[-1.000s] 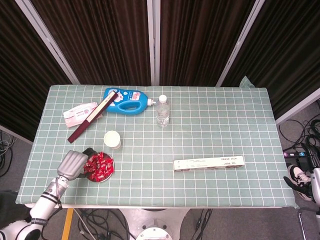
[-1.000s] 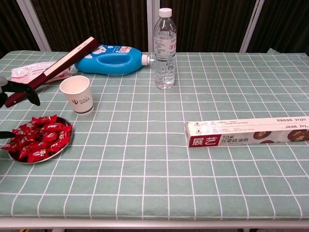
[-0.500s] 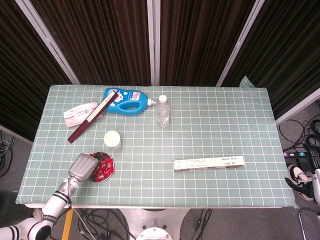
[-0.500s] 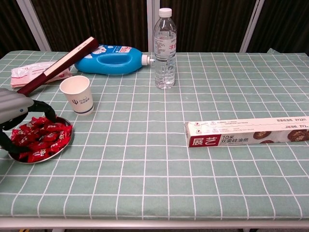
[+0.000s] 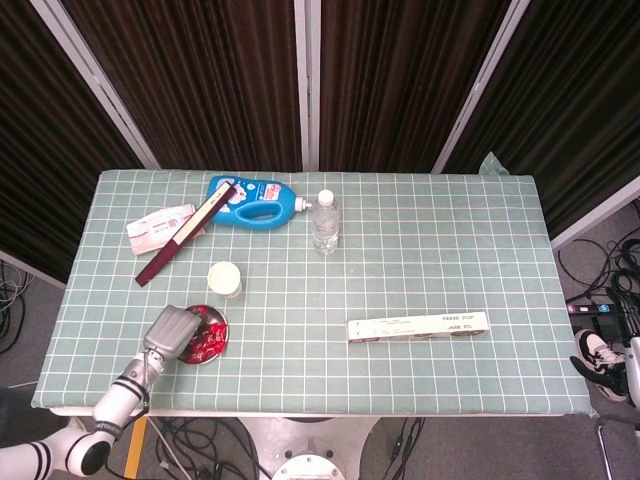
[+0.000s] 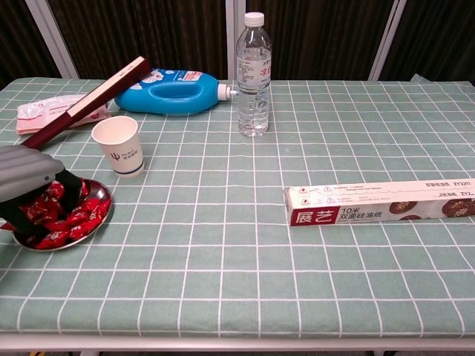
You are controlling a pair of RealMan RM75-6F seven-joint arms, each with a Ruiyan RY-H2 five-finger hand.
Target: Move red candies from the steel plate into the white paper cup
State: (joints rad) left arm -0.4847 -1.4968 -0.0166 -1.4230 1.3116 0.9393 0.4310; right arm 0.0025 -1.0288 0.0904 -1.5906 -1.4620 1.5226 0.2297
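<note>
Now, my left hand: palm down over the left half of the steel plate, dark fingers curled down into the candy pile; I cannot tell whether they have closed on a piece.
My right hand: partly visible at the right edge of the head view.
Red candies: heaped on the plate, wrapped, partly hidden under my hand.
Steel plate: small and round, near the front left corner of the table.
White paper cup: upright, mouth open, just behind the plate and apart from it.
Dark red flat box: long, lying diagonally behind the cup, its far end resting on the blue bottle.
Blue detergent bottle: on its side near the far edge.
Pink packet: flat, left of the red box.
Clear water bottle: upright, capped, right of the detergent.
Long wrap box: lying lengthwise on the right half of the table.
Table: covered in green checked cloth.
</note>
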